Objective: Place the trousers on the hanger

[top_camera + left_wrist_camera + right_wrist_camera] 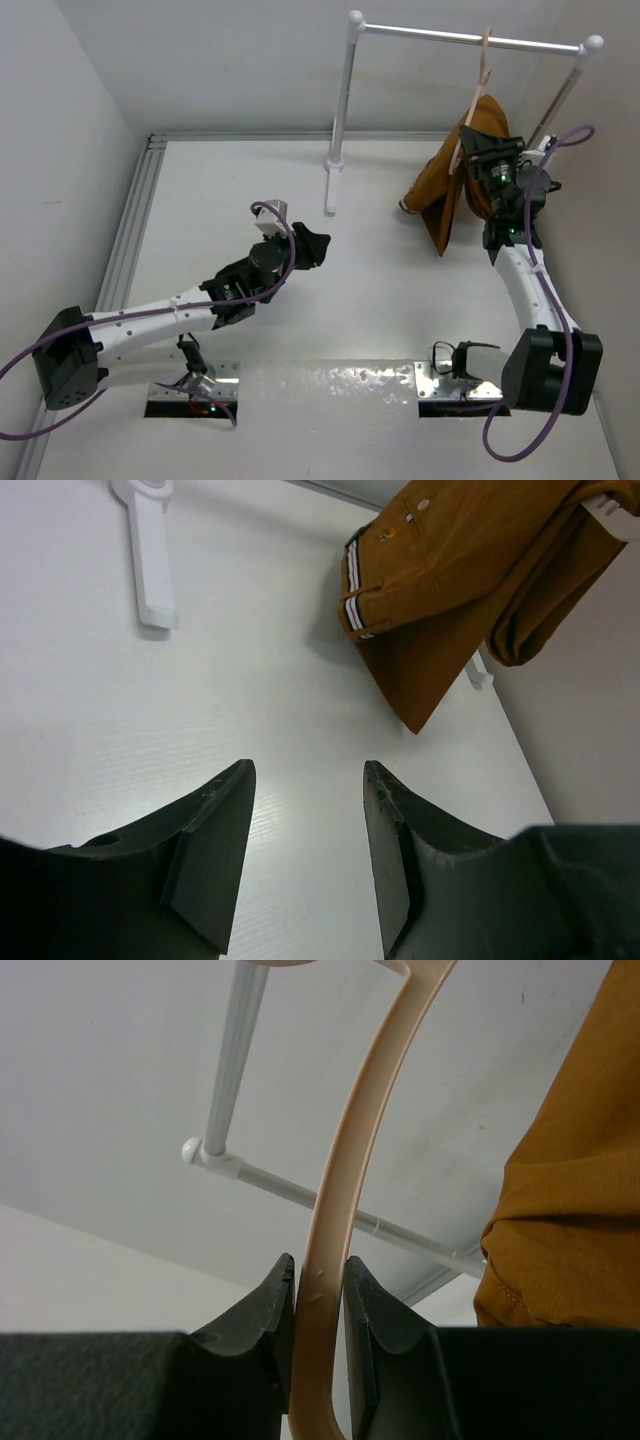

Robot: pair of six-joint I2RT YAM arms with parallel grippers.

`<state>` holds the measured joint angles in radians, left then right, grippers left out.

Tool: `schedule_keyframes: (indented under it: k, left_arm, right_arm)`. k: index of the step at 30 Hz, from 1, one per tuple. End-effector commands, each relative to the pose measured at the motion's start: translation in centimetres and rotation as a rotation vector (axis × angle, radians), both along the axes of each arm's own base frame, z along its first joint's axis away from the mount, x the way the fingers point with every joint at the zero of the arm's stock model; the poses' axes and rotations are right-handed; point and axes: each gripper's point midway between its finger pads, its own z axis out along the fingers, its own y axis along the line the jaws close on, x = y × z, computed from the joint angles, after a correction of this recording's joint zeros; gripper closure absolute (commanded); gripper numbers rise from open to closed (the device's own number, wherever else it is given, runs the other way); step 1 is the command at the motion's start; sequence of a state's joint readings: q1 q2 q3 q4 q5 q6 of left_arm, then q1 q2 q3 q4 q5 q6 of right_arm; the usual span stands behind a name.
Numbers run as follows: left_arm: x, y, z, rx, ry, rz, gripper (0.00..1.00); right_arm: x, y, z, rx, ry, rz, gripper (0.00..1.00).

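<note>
The rust-brown trousers (452,186) are draped over the pale beige hanger (484,70), which hangs by its hook from the white rail at the back right. In the left wrist view the trousers (440,590) show their white-striped waistband and hang folded. My right gripper (492,160) is shut on the hanger's arm; in the right wrist view both jaws press the beige arm (335,1210), with brown cloth (570,1190) at the right. My left gripper (312,246) is open and empty above the table's middle; it also shows in the left wrist view (305,780).
The white tubular clothes rail (470,38) with round knobs stands at the back, its left post (340,120) on a foot on the table (250,180). A wall lies close on the right, a metal rail (130,230) runs along the table's left edge.
</note>
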<state>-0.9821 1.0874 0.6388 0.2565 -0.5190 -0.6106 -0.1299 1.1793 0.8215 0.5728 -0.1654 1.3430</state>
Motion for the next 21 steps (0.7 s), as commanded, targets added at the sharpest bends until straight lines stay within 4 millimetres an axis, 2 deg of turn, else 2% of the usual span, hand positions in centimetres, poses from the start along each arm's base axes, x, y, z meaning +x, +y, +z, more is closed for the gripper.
schedule_keyframes:
  k: [1,4,7,9,10,11,12,14,15,17,18,20,21]
  left_arm:
    - [0.0,-0.6,0.7,-0.029,-0.019,-0.016,0.55]
    - [-0.1,-0.4,0.6,-0.027,-0.013,-0.010,0.55]
    - [-0.1,-0.3,0.4,-0.019,-0.010,-0.009,0.55]
    - [0.0,-0.3,0.4,-0.021,-0.010,-0.006,0.55]
    - [0.0,-0.3,0.5,-0.020,-0.012,-0.008,0.55]
    - [0.0,-0.3,0.6,-0.021,-0.013,-0.008,0.55]
    - [0.0,-0.3,0.5,-0.016,-0.013,-0.008,0.55]
    - [0.0,-0.4,0.7,-0.013,-0.014,-0.009,0.55]
    - [0.0,-0.3,0.7,-0.005,-0.012,-0.009,0.55]
    - [0.0,-0.3,0.9,-0.002,-0.012,-0.006,0.55]
    - [0.0,-0.2,0.9,0.003,-0.011,-0.005,0.55]
    - [0.1,-0.3,1.3,0.004,-0.011,-0.005,0.55]
    - [0.0,-0.2,1.1,0.016,-0.004,-0.007,0.55]
  right_arm:
    - [-2.6,0.8,6.6,-0.054,-0.262,0.026,1.00]
    - [-2.2,0.5,6.2,-0.049,-0.252,0.023,1.00]
    - [-1.9,-0.1,6.9,-0.054,-0.248,0.005,1.00]
    - [-1.7,-0.2,6.7,-0.057,-0.232,0.003,0.95]
    - [-1.7,-0.1,6.5,-0.064,-0.223,0.005,0.79]
    - [-1.7,-0.1,6.1,-0.068,-0.213,0.004,0.78]
    - [-1.6,-0.2,5.8,-0.073,-0.203,-0.001,0.55]
    - [-1.4,-0.5,4.8,-0.100,-0.156,-0.019,0.37]
    - [-1.3,-0.5,4.4,-0.109,-0.130,-0.025,0.25]
    - [-1.4,-0.8,4.3,-0.146,-0.112,-0.046,0.13]
    - [-1.9,-0.9,4.4,-0.160,-0.101,-0.059,0.02]
    - [-2.6,-1.6,4.6,-0.208,-0.091,-0.107,0.01]
    - [-3.5,-1.7,4.7,-0.227,-0.078,-0.123,0.01]
